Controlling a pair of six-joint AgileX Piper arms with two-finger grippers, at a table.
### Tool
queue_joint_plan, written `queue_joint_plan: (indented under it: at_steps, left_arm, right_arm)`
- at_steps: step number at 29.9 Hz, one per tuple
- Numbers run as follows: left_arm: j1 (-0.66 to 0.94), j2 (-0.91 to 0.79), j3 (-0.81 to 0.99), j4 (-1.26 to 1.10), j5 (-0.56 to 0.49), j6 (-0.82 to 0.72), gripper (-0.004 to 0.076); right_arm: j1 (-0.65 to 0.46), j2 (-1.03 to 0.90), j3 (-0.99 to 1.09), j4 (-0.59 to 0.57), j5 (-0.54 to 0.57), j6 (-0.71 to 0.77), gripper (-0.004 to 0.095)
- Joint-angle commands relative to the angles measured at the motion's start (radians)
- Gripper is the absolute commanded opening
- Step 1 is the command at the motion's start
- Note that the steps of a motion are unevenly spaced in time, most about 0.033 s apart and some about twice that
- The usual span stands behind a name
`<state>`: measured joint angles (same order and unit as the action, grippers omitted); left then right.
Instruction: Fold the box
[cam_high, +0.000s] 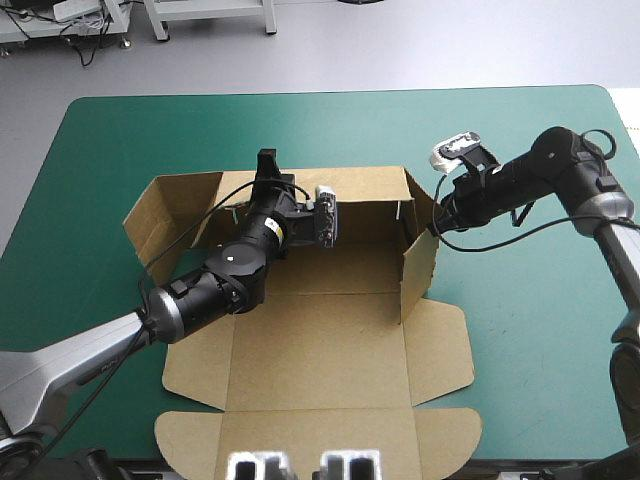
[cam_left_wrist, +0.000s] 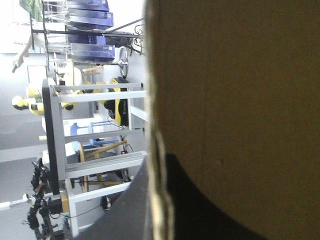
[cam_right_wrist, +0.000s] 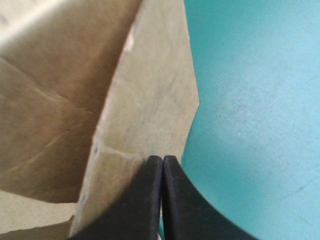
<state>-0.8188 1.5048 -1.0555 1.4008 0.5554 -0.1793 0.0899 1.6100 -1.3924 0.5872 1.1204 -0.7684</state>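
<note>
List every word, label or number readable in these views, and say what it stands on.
None can be read.
The box: plain brown board, no print in any view.
On the left arm, a small yellowish label: too small to read.

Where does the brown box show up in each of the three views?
High view: box mid-table, back and right walls raised.
Left wrist view: box close up, its edge between the left claw's fingers.
Right wrist view: box ahead of the shut right claw, teal-green cover beside.
Shared landmark: the right wall, in high and right wrist views.
</note>
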Motion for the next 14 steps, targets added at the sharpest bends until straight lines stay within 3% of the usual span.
queue_joint_plan:
  at_steps: [1,8,14]
  left_arm:
    - [-0.033,-0.038,0.032,0.104,0.012,-0.037,-0.0010]
    - [-0.056,-0.038,0.052,0.180,0.018,-0.184,-0.0010]
    - [-0.056,-0.038,0.052,0.191,0.016,-0.184,-0.0010]
  right_arm:
    - [-0.007,-0.071,0.042,0.098,-0.073,-0.085,-0.0025]
    - [-0.007,-0.116,0.215,0.229,-0.163,-0.261,-0.0024]
    - [-0.007,-0.225,0.442,0.482,-0.379,-0.562,-0.0023]
